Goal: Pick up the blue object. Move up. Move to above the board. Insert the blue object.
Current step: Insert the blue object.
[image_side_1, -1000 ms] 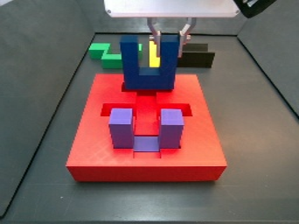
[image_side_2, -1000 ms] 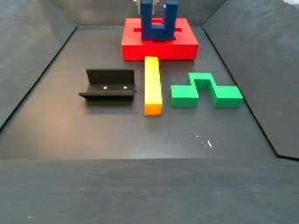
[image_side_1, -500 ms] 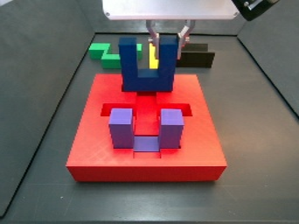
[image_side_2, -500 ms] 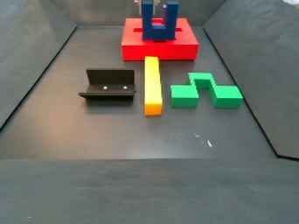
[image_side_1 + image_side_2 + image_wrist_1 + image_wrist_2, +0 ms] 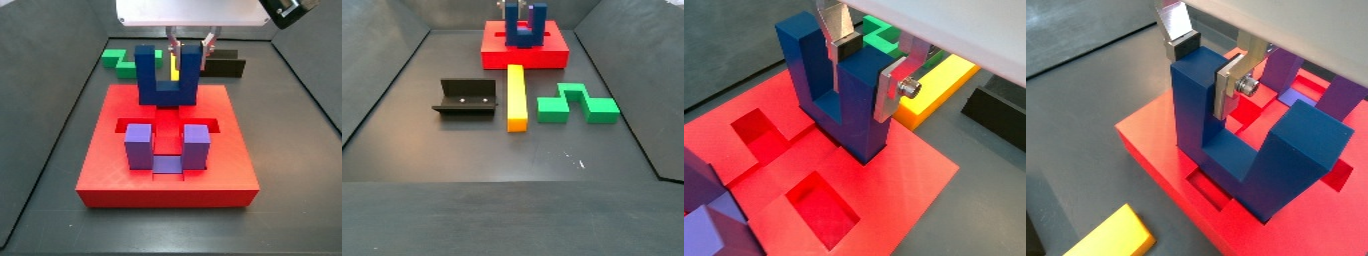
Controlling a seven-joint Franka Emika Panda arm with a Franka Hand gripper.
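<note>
Hanging over the far end of the board (image 5: 167, 150), the gripper (image 5: 865, 72) had its two silver fingers (image 5: 891, 88) clamped on one upright prong of the blue object (image 5: 838, 85), pads pressed flat against either face of that prong. The dark blue U-shaped block stood upright directly beneath the gripper, prongs up and base down, its base at or just into the red surface; from these views I could not tell whether it was seated yet. In a wrist view the recesses (image 5: 824, 205) in the board lay open just beside the block's base, so the move ahead turned, as I judged it, on a straight drop: the slot had to sit squarely under the base, with the block's long axis matching the slot's.

Nearer the board's other end, away from the gripper, a purple U-shaped block (image 5: 167, 148) already sat in its recess. Beyond the board, on the floor, lay a yellow bar (image 5: 516, 96), a green block (image 5: 577, 104) and the fixture (image 5: 465, 98), all well apart from the gripper.
</note>
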